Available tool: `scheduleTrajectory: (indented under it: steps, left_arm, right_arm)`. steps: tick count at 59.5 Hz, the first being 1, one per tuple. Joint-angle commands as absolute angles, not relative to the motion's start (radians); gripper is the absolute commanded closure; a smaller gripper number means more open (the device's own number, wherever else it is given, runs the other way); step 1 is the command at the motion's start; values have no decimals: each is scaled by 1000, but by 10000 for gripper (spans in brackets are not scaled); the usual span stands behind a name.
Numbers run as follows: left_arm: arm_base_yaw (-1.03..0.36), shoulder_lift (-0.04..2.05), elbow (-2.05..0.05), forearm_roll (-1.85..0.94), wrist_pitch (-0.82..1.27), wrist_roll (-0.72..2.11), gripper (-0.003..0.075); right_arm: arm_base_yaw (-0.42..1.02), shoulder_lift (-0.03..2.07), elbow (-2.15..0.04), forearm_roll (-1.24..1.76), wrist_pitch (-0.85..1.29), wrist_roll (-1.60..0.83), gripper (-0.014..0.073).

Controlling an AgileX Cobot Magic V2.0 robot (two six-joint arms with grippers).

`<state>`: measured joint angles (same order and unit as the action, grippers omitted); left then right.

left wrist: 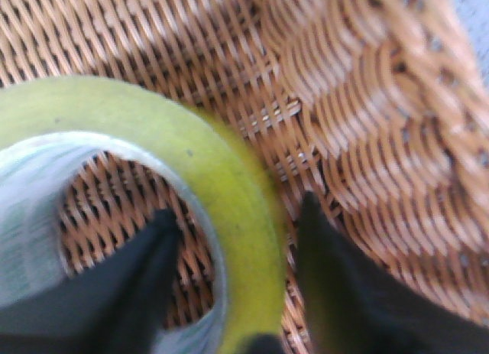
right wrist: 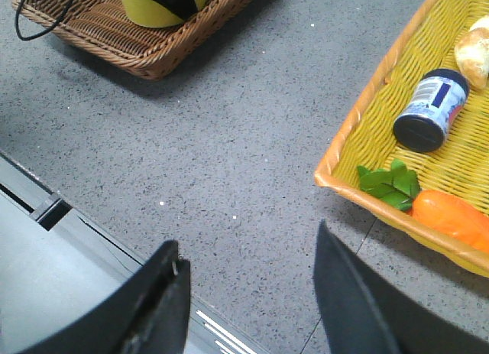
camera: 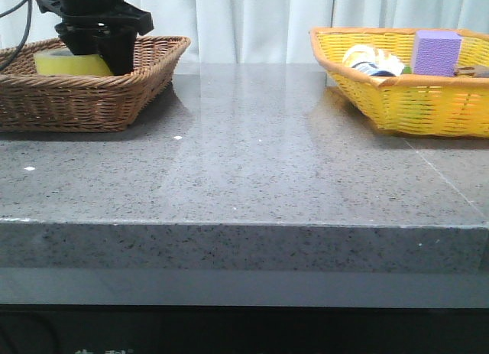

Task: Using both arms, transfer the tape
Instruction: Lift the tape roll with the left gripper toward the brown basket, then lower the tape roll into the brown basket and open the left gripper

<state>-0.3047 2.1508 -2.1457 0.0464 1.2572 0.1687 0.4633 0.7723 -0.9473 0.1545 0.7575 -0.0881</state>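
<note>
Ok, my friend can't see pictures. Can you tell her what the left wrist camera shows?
Up close, the robot's left hand straddles the wall of a yellow tape roll, one black finger inside the ring and the other outside. The tape lies flat in a brown wicker basket. The picture is a little blurry.

Grey stone table (camera: 252, 178): brown basket (camera: 84, 102), yellow basket (camera: 412, 102)

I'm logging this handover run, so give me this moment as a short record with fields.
tape: yellow roll lying in the brown wicker basket
left gripper: open, one finger inside the roll's core, the other outside its wall
right gripper: open, holding nothing, above the grey table
yellow basket: holds a purple block, a jar, a carrot
</note>
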Motion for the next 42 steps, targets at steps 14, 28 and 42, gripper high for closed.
scheduleTrajectory:
  steps: [14,28,42]
  left_arm:
    - [-304,2013,-2226,32,1284,50,281]
    - [-304,1863,-2205,15,1284,25,281]
    - [-304,1641,-1977,11,1208,25,281]
  right_arm:
    - [457,768,-973,161,688,-92,193]
    - [457,768,-973,161,688,-92,193]
    - [457,768,-973,161,688,-92,193]
